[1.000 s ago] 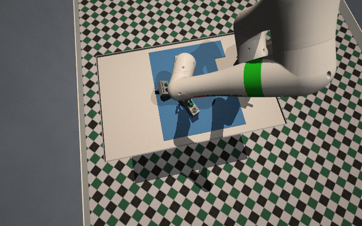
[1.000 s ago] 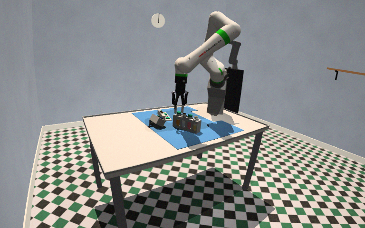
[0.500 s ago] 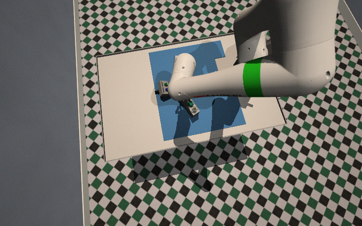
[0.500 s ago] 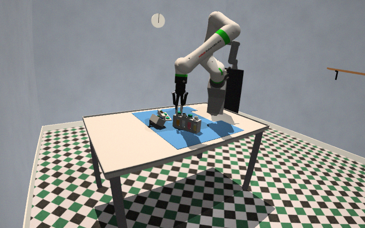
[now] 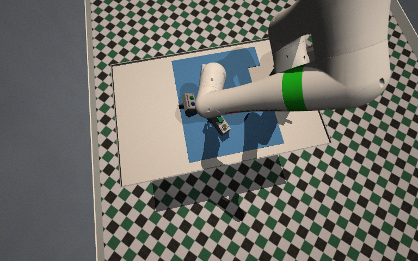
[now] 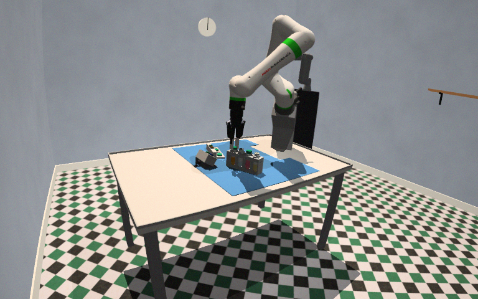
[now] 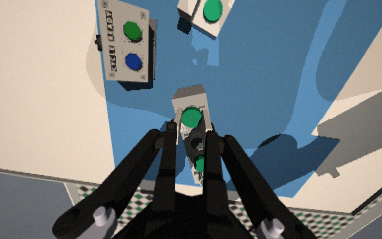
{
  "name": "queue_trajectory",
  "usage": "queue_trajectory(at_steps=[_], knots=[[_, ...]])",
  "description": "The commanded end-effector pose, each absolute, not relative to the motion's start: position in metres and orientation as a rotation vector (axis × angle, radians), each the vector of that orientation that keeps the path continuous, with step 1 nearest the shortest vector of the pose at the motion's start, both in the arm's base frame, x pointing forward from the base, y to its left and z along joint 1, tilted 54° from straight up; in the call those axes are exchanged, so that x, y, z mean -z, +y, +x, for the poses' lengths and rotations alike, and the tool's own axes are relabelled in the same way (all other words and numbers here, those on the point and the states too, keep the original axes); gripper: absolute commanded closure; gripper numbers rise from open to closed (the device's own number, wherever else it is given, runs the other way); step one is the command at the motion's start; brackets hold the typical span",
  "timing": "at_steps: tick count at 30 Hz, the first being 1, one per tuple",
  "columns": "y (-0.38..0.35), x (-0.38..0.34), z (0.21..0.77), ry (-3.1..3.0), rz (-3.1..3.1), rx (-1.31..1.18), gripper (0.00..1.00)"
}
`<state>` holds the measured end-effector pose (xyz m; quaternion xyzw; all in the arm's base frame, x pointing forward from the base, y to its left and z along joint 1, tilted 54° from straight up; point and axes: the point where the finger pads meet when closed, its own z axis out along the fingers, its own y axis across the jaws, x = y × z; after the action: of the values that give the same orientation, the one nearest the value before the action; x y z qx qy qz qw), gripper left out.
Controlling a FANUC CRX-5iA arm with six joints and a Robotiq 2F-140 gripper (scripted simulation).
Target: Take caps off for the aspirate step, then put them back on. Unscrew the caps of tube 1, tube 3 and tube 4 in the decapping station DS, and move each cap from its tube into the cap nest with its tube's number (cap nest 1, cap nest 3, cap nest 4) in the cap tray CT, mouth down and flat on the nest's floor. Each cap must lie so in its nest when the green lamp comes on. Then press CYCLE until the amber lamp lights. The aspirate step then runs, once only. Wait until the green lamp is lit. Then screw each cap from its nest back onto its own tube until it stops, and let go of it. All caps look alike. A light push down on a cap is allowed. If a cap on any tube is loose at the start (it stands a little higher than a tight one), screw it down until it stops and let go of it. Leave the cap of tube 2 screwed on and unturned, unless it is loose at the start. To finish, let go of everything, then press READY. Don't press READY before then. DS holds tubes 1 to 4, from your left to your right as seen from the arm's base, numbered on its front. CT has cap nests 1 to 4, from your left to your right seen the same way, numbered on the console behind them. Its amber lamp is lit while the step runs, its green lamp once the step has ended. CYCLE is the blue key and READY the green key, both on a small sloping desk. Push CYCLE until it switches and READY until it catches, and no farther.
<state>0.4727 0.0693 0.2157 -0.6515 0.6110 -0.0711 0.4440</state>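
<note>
The decapping station [image 7: 192, 136] stands on the blue mat and also shows in the exterior view [image 6: 244, 162]. My gripper [image 7: 192, 116] reaches straight down over its end tube, tube 4 by its place, and is shut on that tube's green cap [image 7: 191, 117]. It also shows in the exterior view [image 6: 234, 142]. The neighbouring tube [image 7: 197, 144] stands open and dark. The tube after it carries a green cap [image 7: 199, 163]. The last tube [image 5: 225, 126] is open. The cap tray [image 7: 206, 12] holds a green cap [image 7: 213, 10]; its other nests are out of frame.
The key desk [image 7: 125, 47] with the green key [image 7: 132, 30] and the blue key [image 7: 133, 61] sits left of the station. My arm hides the gripper and most of the station in the overhead view. The lamps are not visible.
</note>
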Motion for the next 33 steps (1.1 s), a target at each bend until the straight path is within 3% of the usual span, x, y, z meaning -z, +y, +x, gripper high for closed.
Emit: queue_trajectory(at_steps=[1,15,23,24,33], knots=[[0.0688,-0.2156,0.4726,1.284,-1.804,0.316,1.00],[0.0687,-0.2158,0.4724,0.767,-2.134,0.612,1.00],[0.0687,-0.2158,0.4724,0.767,-2.134,0.612,1.00],[0.0687,-0.2158,0.4724,0.767,-2.134,0.612,0.65],[0.0687,-0.2158,0.4724,0.767,-2.134,0.612,0.65]])
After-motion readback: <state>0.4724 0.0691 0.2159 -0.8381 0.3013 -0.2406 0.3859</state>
